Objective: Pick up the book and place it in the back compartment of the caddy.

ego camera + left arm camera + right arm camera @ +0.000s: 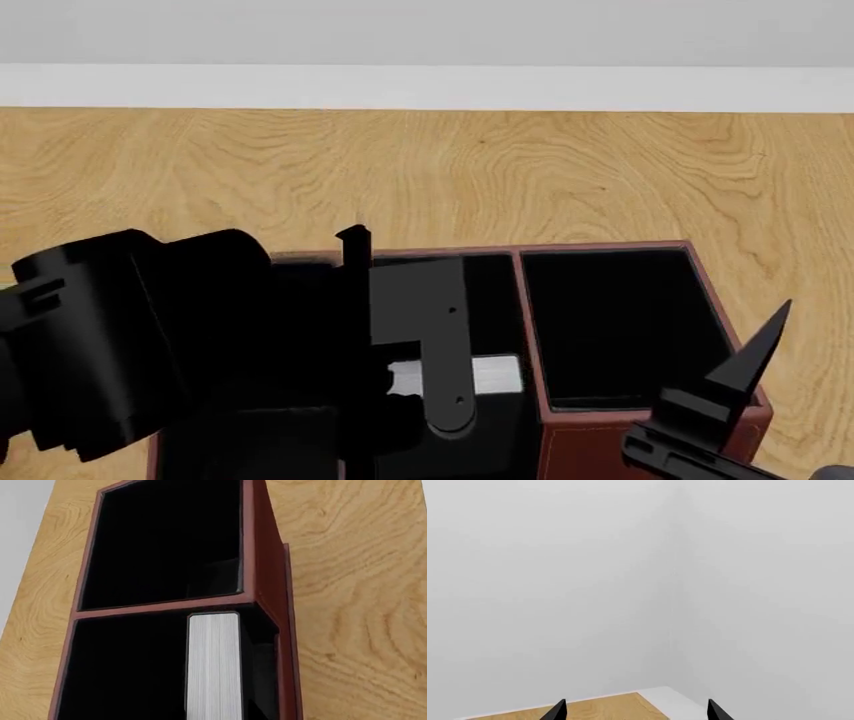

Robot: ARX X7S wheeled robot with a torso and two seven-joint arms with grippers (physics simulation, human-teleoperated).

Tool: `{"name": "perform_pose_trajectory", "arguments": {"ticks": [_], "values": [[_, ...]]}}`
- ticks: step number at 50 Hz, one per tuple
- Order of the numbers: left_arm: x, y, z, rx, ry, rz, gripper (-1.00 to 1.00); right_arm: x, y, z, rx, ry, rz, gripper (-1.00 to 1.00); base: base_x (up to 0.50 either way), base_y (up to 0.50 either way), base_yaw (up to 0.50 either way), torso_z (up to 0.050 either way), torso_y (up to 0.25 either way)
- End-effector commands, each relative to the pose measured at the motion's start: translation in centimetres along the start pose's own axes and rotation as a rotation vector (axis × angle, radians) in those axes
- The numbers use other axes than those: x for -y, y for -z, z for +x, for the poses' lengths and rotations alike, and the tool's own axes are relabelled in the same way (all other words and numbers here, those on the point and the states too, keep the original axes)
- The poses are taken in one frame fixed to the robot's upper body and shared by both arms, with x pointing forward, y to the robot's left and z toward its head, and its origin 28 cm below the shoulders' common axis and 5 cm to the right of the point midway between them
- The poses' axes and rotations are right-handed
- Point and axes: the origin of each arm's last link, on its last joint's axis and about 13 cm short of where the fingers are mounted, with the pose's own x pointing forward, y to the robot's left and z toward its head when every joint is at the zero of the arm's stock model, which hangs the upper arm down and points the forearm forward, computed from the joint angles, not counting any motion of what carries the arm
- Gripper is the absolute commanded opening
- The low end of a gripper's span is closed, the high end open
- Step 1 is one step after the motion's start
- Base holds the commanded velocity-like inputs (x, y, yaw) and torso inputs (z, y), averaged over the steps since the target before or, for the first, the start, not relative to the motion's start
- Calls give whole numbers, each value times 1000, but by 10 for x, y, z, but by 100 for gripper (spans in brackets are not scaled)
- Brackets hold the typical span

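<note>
The dark red caddy (534, 330) stands on the wooden table, its black inside split by maroon dividers. The book (213, 665), black covers and pale page edges, stands on edge in a middle-column section, its end against the long divider on the column's right. Beyond that divider is a second section (167, 545), which is empty. In the head view the book's pages (497, 375) show behind my left gripper (451, 400), which reaches down into the caddy and is shut on the book. My right gripper (635, 712) is open and empty, beside the caddy's front right corner (741, 370).
The long right-hand section (614, 330) of the caddy holds nothing. Wooden table (441, 170) stretches behind the caddy to a pale wall. My left arm (147, 340) hides the caddy's left part. The right wrist view shows only walls and a table corner (620, 705).
</note>
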Motion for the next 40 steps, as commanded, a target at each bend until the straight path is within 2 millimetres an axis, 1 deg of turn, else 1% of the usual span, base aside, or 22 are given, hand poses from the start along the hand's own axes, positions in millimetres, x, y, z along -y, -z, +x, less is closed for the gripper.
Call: {"name": "perform_pose_trajectory", "arguments": {"ticks": [1,19,23,27,40], "values": [[-5,2,4,7,-59,5,-100,-2,-1,1,-4,-3,-2,100,0,0,0,0,10],[-4,3,16,12,-53,4,-100,-1,4,1,-7,-8,-6,100,0,0,0,1,1],[-3,4,18,10,-48,3,-100,-3,1,1,-7,-10,-5,100,0,0,0,0,0],[-2,6,20,11,-44,1,-100,-2,4,2,-7,-12,-5,100,0,0,0,0,3],[-4,12,28,-9,-54,13,-100,-4,6,3,-11,-20,-6,100,0,0,0,0,1]]}}
